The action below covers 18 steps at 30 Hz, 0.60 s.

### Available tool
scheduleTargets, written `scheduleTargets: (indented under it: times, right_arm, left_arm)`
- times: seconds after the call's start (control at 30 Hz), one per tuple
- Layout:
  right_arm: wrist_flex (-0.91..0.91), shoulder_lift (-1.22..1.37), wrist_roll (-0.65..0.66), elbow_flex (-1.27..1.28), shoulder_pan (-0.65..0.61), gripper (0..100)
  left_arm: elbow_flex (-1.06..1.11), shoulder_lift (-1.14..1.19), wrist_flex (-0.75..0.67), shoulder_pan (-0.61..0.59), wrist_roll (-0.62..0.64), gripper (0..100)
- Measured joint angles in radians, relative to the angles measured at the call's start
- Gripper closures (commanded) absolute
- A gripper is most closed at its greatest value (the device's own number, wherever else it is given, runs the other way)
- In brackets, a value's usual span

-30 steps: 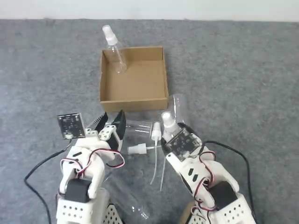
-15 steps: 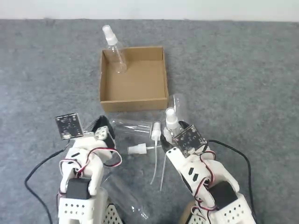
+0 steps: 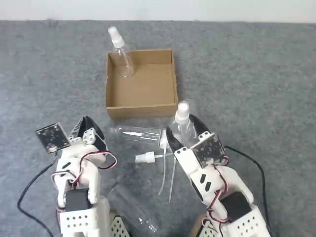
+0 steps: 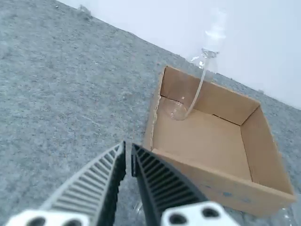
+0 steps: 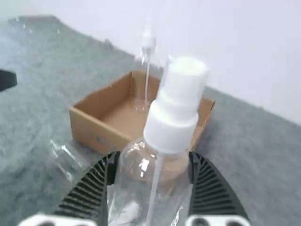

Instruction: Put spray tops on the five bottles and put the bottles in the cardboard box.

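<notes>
A clear bottle (image 3: 185, 127) (image 5: 141, 181) with a white spray top (image 3: 182, 112) (image 5: 176, 106) already on it is held upright above the middle of the counter (image 3: 256, 74), just in front of the cardboard box's near right corner. The right gripper (image 3: 183, 132) (image 5: 153, 160) clamps it, one finger on each side of the body just below the shoulder.

The cardboard box (image 3: 140, 109) (image 4: 202, 181) (image 5: 94, 125) sits toward the far edge of the counter, open side up. One capped bottle (image 3: 124, 59) (image 4: 190, 89) (image 5: 146, 77) is in it, leaning against the far left corner, its base on the box floor and its spray top sticking out above the rim.

On the counter between the two arms lies an uncapped bottle (image 3: 136, 133) on its side, just in front of the box's near wall. Three loose spray tops (image 3: 144, 158) (image 3: 164, 139) lie beside it, their thin tubes trailing toward the near edge. Another bare bottle (image 3: 133, 210) lies on its side at the near edge, beside the left arm's base.

The left gripper (image 3: 89, 126) (image 4: 128, 151) hovers over the counter near the box's near left corner, its jaws drawn together with nothing between them.
</notes>
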Motion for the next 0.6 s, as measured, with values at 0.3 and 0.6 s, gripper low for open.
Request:
scheduleTargets:
  times: [0.3, 0.6]
  right_arm:
    - [-0.031, 0.000, 0.000, -0.173, 0.000, 92.6]
    - [-0.037, 0.097, 0.000, -0.431, 0.000, 92.2]
  left_arm:
    - [0.000, 0.000, -0.002, -0.005, 0.000, 99]
    - [0.000, 0.000, -0.002, -0.005, 0.000, 99]
